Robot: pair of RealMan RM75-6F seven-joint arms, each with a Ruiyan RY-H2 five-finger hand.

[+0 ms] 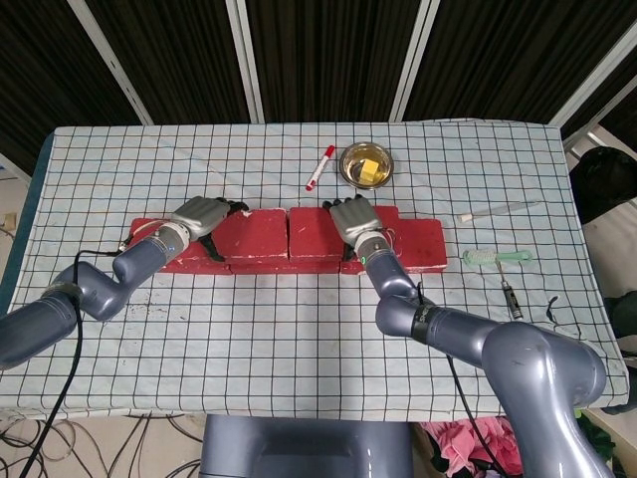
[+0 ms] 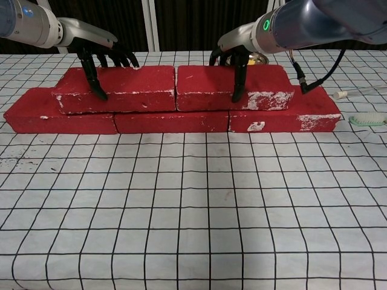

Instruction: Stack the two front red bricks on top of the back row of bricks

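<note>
Left hand (image 2: 100, 57) grips the left upper brick (image 2: 121, 89); right hand (image 2: 236, 57) grips the right upper brick (image 2: 233, 87). Both bricks sit atop the back row (image 2: 169, 121), nearly touching end to end.

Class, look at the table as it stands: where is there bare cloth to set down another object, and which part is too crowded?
Free: the wide checked cloth in front of the brick stack, and the back left corner beyond the left hand. Crowded: behind the stack by the marker and bowl, and the right side with the scrubbing brush near the right hand.
</note>
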